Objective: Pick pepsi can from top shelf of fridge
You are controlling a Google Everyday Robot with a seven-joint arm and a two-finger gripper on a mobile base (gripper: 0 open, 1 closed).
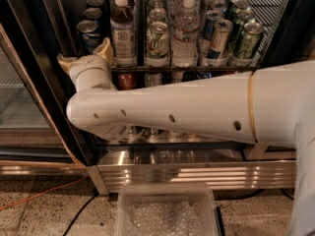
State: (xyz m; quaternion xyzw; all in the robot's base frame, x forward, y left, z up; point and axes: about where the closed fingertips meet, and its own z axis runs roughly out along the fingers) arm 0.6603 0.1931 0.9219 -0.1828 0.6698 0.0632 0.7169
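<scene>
The fridge (44, 82) stands open in front of me. A row of dark blue pepsi cans (89, 33) stands in the leftmost lane of the top shelf (197, 69). My gripper (84, 53) is at the left front of that shelf, just below and in front of the nearest pepsi can. Its tan fingers (105, 48) are spread apart and hold nothing. My white arm (187, 107) crosses the view from the right and hides the lower racks.
Beside the pepsi lane stand a dark bottle (123, 31), white-and-green cans (157, 43), water bottles (184, 33), slim blue-and-silver cans (217, 37) and green cans (246, 41). The glass door (19, 107) hangs open at left. A clear plastic bin (167, 213) sits on the floor below the ribbed steel base panel (197, 175).
</scene>
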